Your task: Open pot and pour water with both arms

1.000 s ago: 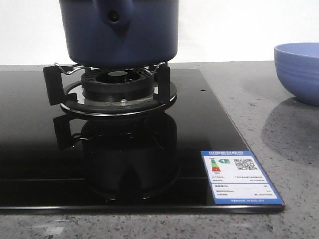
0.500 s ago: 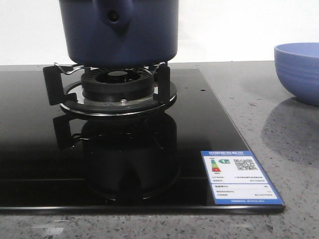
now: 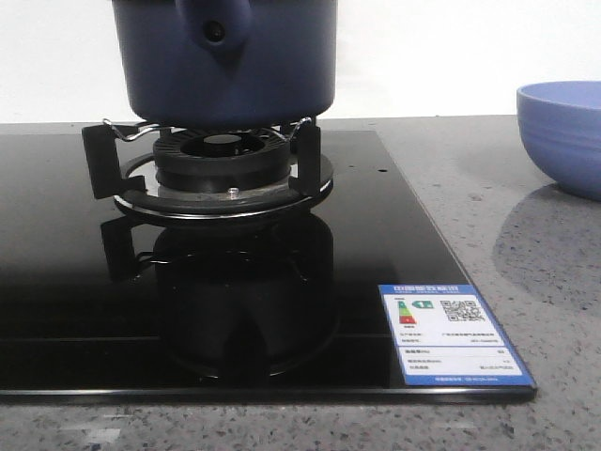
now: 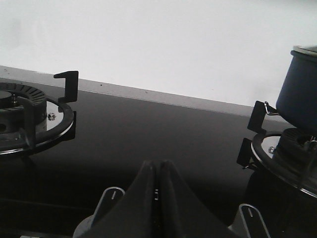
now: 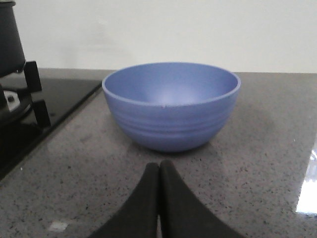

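Note:
The dark navy-blue pot (image 3: 225,61) stands on the burner's black supports (image 3: 223,169) on the black glass hob; its handle stub with a round hole (image 3: 215,31) faces the front camera. Its top is cut off in the front view. The pot's side (image 4: 301,87) shows in the left wrist view and an edge of it (image 5: 9,34) in the right wrist view. My left gripper (image 4: 158,166) is shut and empty above the hob, to the pot's left. My right gripper (image 5: 159,167) is shut and empty over the counter, just before the light-blue bowl (image 5: 171,104). Neither gripper shows in the front view.
The light-blue bowl (image 3: 563,136) stands on the speckled grey counter (image 3: 526,235) right of the hob. A second burner (image 4: 29,114) sits left of the pot's burner. A blue energy label (image 3: 451,334) is stuck at the hob's front right corner. A white wall is behind.

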`<action>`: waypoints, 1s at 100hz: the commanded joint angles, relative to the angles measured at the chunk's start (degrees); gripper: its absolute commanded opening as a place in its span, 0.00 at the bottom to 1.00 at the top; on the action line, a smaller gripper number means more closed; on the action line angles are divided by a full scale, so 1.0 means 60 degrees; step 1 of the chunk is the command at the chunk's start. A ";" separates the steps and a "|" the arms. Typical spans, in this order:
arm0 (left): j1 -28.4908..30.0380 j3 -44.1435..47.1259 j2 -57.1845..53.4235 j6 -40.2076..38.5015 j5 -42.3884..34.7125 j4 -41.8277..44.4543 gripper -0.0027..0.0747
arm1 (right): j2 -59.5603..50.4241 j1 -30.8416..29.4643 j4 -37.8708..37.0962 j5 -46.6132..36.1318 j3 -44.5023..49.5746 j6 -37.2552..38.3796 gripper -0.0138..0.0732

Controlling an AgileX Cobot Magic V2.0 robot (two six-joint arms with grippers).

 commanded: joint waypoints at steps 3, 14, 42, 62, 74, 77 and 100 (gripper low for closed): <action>-0.0051 0.0317 -0.0257 -0.0085 -0.0746 -0.0072 0.01 | -0.0204 -0.0378 -0.0173 -0.0505 0.0231 0.0283 0.09; -0.0051 0.0317 -0.0257 -0.0085 -0.0746 -0.0072 0.01 | -0.0204 -0.0961 -0.0248 -0.0766 0.0231 0.0283 0.09; -0.0051 0.0317 -0.0257 -0.0085 -0.0746 -0.0072 0.01 | -0.0204 -0.1248 -0.0476 -0.0511 0.0248 0.0283 0.09; -0.0051 0.0317 -0.0257 -0.0085 -0.0746 -0.0072 0.01 | -0.0204 -0.1248 -0.0595 -0.0304 0.0248 0.0283 0.09; -0.0051 0.0317 -0.0257 -0.0085 -0.0746 -0.0072 0.01 | -0.0204 -0.1248 -0.0595 -0.0304 0.0248 0.0283 0.09; -0.0051 0.0317 -0.0257 -0.0085 -0.0746 -0.0087 0.01 | -0.0204 -0.1248 -0.0595 -0.0304 0.0248 0.0283 0.09; -0.0051 0.0317 -0.0257 -0.0085 -0.0746 -0.0087 0.01 | -0.0204 -0.1248 -0.0595 -0.0304 0.0248 0.0283 0.09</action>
